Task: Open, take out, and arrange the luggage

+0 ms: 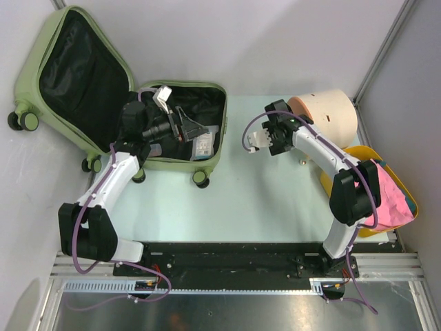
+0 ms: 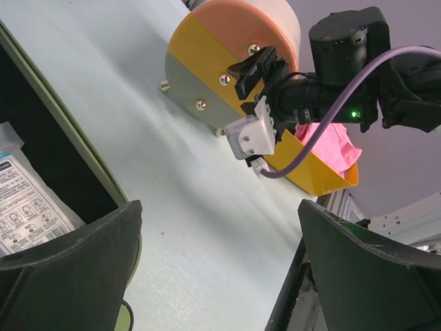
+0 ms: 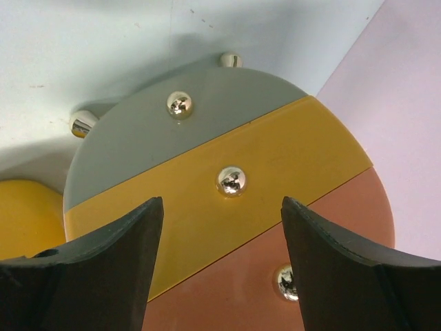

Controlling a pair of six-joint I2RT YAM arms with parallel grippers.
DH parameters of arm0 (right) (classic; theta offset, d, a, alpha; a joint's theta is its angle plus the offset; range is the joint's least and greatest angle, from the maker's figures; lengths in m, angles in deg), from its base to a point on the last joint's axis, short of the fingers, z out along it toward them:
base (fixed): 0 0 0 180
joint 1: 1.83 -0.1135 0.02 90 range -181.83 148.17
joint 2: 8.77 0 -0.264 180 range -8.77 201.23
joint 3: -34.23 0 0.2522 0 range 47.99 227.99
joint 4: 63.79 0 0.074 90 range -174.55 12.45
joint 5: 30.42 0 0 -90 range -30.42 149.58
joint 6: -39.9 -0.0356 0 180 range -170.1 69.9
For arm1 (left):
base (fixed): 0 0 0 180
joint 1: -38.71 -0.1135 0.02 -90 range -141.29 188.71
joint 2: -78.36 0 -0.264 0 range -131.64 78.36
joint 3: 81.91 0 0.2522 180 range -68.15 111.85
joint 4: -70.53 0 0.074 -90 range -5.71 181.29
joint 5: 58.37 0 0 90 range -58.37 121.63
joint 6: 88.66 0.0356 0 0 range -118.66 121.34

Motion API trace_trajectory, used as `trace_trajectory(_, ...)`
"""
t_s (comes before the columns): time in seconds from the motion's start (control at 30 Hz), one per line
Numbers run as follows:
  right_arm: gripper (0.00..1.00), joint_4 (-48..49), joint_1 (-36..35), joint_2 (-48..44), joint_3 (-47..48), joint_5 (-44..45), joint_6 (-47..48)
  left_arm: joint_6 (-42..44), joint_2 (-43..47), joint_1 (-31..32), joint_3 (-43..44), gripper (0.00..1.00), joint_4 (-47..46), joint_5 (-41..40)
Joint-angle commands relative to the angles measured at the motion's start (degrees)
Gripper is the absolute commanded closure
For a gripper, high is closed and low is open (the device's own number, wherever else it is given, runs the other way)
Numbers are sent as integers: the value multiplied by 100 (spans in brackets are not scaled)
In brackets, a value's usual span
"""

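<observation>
1. Near edge: two arms.
2. Near right: one yellow plastic basket [image 1: 365,152], pink cloth [image 1: 389,196] inside.
3. Middle right: right gripper [image 3: 220,207] spread open, grasping nothing, facing one cream drum [image 1: 334,110]; round end banded grey, yellow, salmon, with shiny studs [image 3: 231,181].
4. Middle left: left gripper [image 2: 220,207] spread wide, empty, over the open luggage [image 1: 31,72].
5. Far left on the pale tabletop [image 1: 262,200]: one luggage, sage-green hard shell, rounded corners, black fabric lining; base flat, lid propped toward the wall; long axis near-to-far, wheels toward the arms.

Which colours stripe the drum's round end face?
The drum's face has grey, yellow, salmon bands; right wrist view.
</observation>
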Motion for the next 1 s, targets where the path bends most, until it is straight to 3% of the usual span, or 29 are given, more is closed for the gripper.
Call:
trace_trajectory(0.0,27,311,156,92,-141,221,524,-75,155,19,8,0,-228,168)
trace_trajectory(0.3,30,697,350,242,-220,90,858,-198,-12,10,131,0,-263,36)
trace_trajectory(0.73,58,751,412,242,-220,-139,1017,-251,-118,1,175,0,-289,-78)
trace_trajectory(0.97,65,593,210,224,-220,-332,885,-277,-171,1,210,1,-325,-87)
